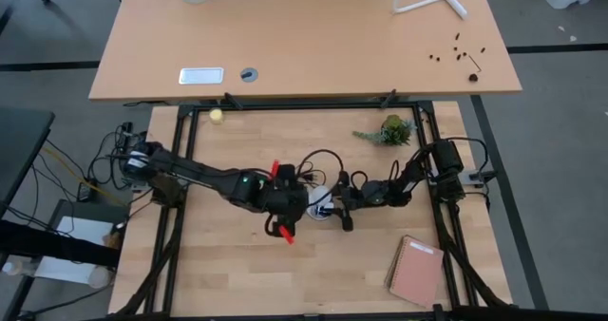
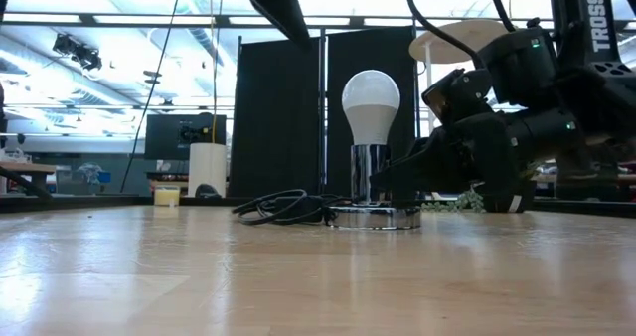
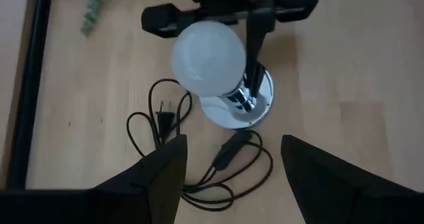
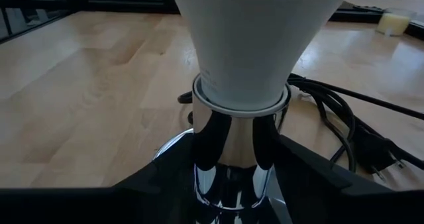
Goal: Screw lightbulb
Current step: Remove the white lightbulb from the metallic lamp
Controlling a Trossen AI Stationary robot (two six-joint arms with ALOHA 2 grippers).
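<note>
Chrome socket [image 4: 232,158] sits clamped by the right tool [image 4: 233,184]; lightbulb [image 2: 371,105], light, slick, fragile, stands upright above at twelve o'clock. Left tool [image 3: 232,171] hovers apart; grip its dome gently.

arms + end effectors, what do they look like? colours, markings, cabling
Both arms are dark, jointed. Left arm carries red clips and a green light near its wrist, with loose cables at its base. Right arm shows white TROSSEN lettering, a green light and black cable loops. Each end effector has two dark, wedge-shaped fingers.
</note>
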